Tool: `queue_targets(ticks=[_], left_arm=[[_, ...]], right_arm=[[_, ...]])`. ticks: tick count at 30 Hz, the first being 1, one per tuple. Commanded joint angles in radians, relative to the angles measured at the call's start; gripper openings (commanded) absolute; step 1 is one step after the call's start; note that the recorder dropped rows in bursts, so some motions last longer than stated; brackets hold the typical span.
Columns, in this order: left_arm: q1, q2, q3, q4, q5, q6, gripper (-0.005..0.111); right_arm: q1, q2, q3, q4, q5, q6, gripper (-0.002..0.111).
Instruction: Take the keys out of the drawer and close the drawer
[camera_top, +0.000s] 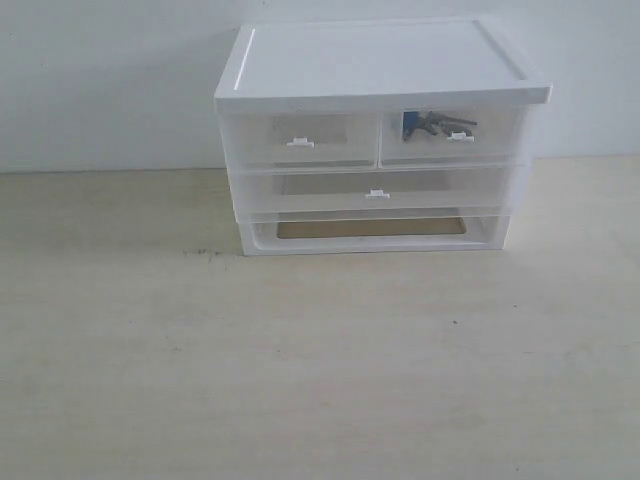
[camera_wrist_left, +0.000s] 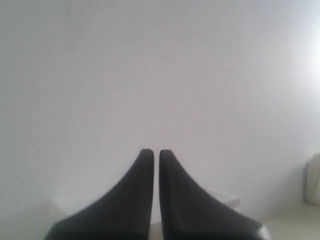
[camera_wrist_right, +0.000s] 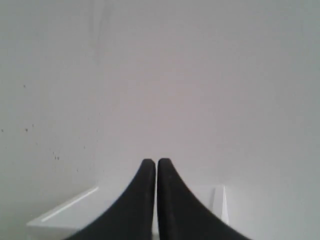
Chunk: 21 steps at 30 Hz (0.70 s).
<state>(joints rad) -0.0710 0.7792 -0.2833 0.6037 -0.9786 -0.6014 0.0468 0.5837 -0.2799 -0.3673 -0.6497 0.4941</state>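
Pale table (camera_top: 300, 380) surface and a plain white wall (camera_top: 100, 80) make up the setting. The keys (camera_top: 432, 124) lie inside the drawer (camera_top: 452, 138), towards its left half, and show as a dark bunch with a blue fob through the translucent front. This drawer sits pushed in, its front level with that of the left-hand twin (camera_top: 300, 140), so the keys cannot be reached until it is pulled out. The white tab handle (camera_top: 461, 137) about halfway up the front is the likely pulling point. Both small drawers sit under the white top of the organizer (camera_top: 380, 60), above the full-width drawer (camera_top: 378, 190) and an open bottom bay (camera_top: 370, 228). The organizer stands at the back of the table, near the wall. Neither arm appears in the exterior view. The left claw (camera_wrist_left: 156, 151) and the right claw (camera_wrist_right: 156, 161) are each pressed together with only a thin slit between the fingertips, holding nothing, and each faces blank wall. The task is judged not yet begun; a claw will need to spread before hooking the tab.
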Motion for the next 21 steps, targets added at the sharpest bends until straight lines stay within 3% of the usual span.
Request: queue_targets(ticks=[1,7,17,21], left_arm=[[0.003,0.253,-0.049,0.144,-0.137,-0.013,0.004],[0.0,0.585,-0.16,0.253,-0.205,0.099,0.004],[0.0,1.062,-0.45,0.294,-0.242,0.218,0.004],[-0.01,1.202,-0.584,0.312,-0.242,0.216,0.004]], right_arm=[[-0.006,0.224,-0.013,-0.032,-0.132,0.006,0.0],[-0.006,0.533,-0.038,-0.032,-0.28,-0.057,0.0],[-0.006,0.973,-0.323,-0.085,-0.249,-0.054,0.0],[-0.006,1.088,-0.438,-0.167,-0.217,0.047,0.0]])
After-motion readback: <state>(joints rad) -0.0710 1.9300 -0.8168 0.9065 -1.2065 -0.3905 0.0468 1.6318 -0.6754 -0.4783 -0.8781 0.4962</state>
